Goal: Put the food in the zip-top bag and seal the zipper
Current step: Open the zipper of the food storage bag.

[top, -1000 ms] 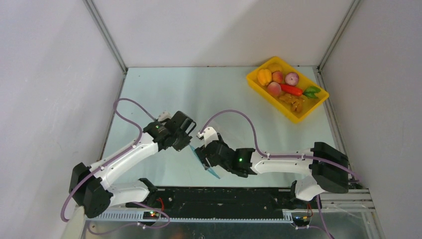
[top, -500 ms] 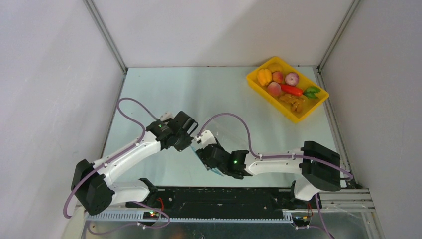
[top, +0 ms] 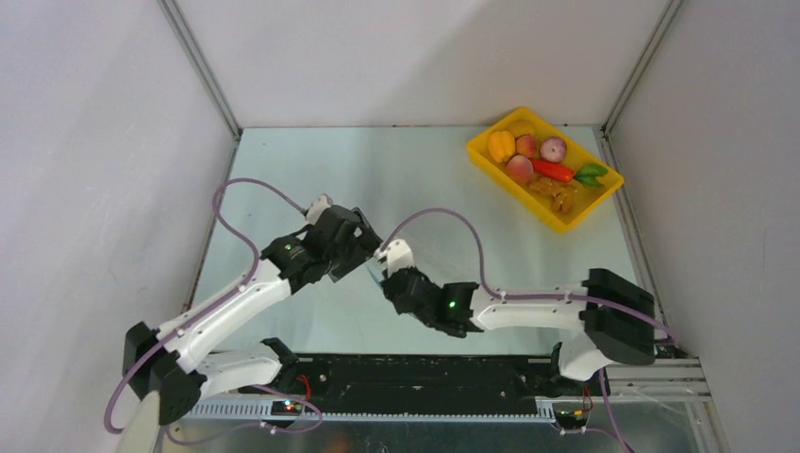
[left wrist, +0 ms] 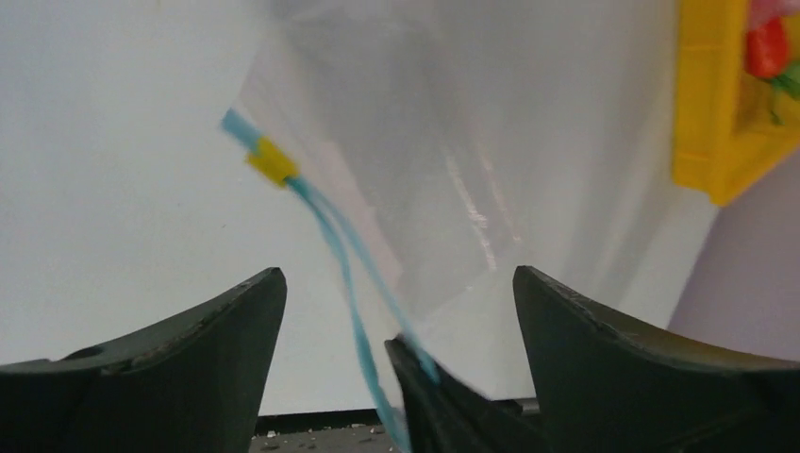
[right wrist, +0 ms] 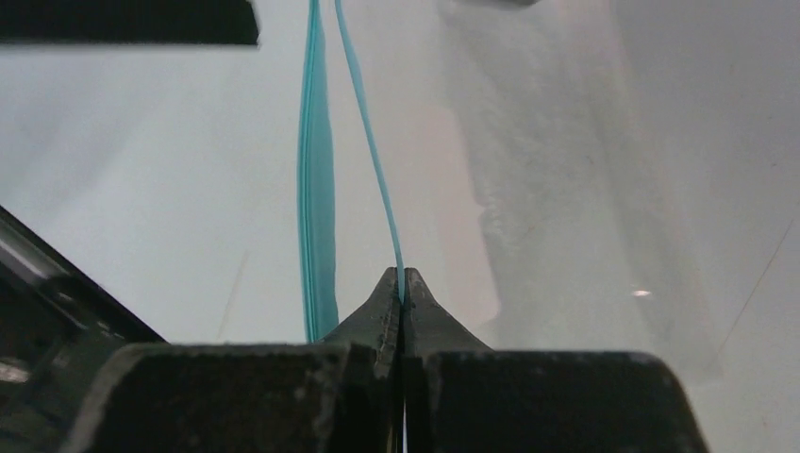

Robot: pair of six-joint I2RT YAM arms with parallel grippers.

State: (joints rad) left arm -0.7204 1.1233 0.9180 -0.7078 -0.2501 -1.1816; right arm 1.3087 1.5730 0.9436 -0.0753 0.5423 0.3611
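Right jaws are pinching shut on one lip of the zipper [right wrist: 318,189], holding the bag [left wrist: 453,189] mid-bench between the arms – left jaws are gaping wide, gripping nothing. Food [top: 533,160] is lying in the far-right tray [top: 544,214] – loading and sealing both remaining

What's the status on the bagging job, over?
Left fingers open, astride zip-top bag. Right fingers shut on one zipper lip. Food in yellow tray, none bagged. Nothing in the way.
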